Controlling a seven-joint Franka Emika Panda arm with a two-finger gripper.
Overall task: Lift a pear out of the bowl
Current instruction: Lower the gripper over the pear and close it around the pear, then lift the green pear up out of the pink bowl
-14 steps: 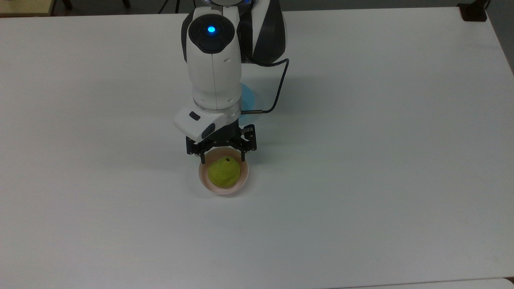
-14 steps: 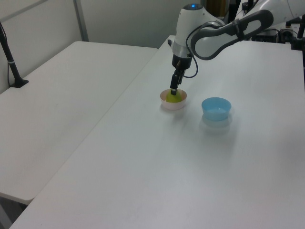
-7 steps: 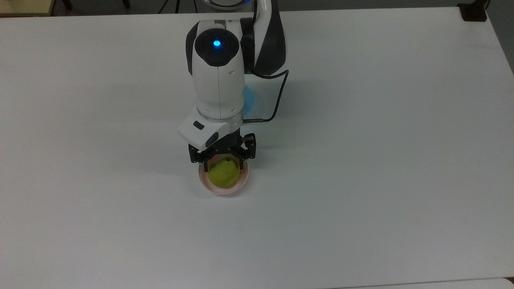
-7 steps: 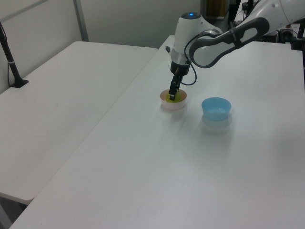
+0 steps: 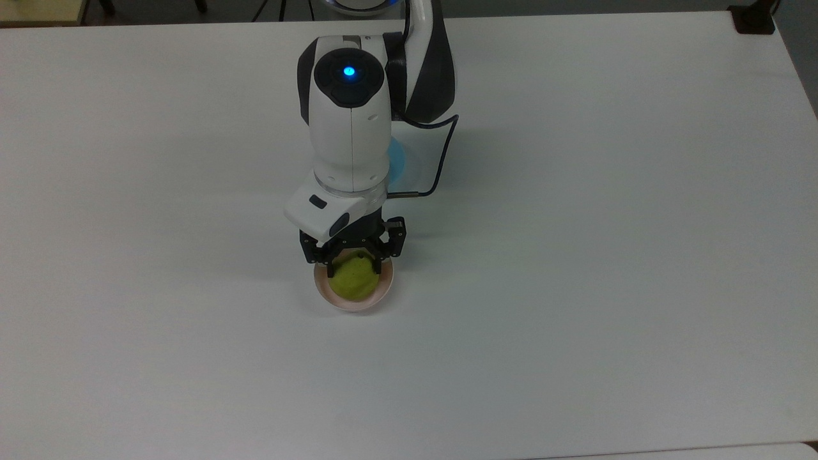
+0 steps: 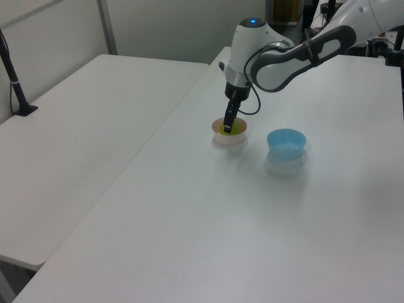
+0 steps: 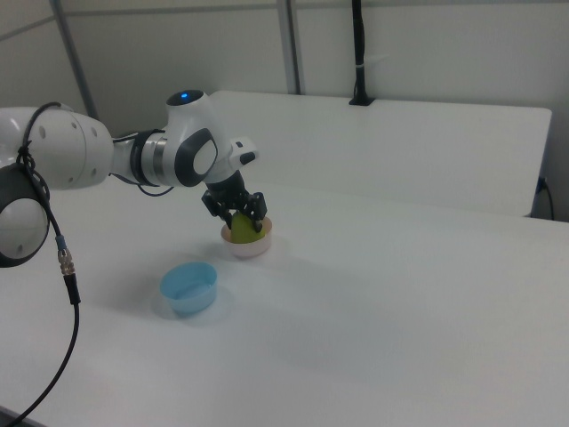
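Lowered since the earlier frame, the black two-finger claw (image 5: 354,265) grips the yellow-green pear (image 5: 354,282), seated in the pale pink round bowl (image 5: 353,305) at 6 o'clock of the light blue bowl (image 5: 397,160) in the top view.

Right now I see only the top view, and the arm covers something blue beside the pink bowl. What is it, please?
Observer: A light blue bowl. The left view shows it whole, standing apart from the pink bowl.
Operator: Is anything inside it?
Observer: No, the right view shows it empty.
Operator: Is the pear lifted already?
Observer: Not yet. In the right view the pear sits low in the pink bowl, with the gripper down at it.
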